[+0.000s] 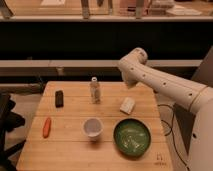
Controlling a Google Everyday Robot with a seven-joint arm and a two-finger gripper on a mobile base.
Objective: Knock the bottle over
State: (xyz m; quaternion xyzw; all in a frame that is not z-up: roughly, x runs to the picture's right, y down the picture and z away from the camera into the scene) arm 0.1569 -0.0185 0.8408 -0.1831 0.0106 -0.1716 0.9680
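The bottle [95, 91] is small, slim and clear with a white cap. It stands upright on the wooden table [70, 150], at the back middle. The white arm reaches in from the right and bends down at the table's back right. My gripper [130, 83] hangs at its end, above the table's back edge. It is to the right of the bottle and apart from it, with nothing visibly in it.
A white cup [92, 127] stands in front of the bottle. A green bowl [131, 136] sits at the front right, with a white block [127, 105] behind it. A black object [59, 98] and an orange carrot-like object [46, 126] lie on the left.
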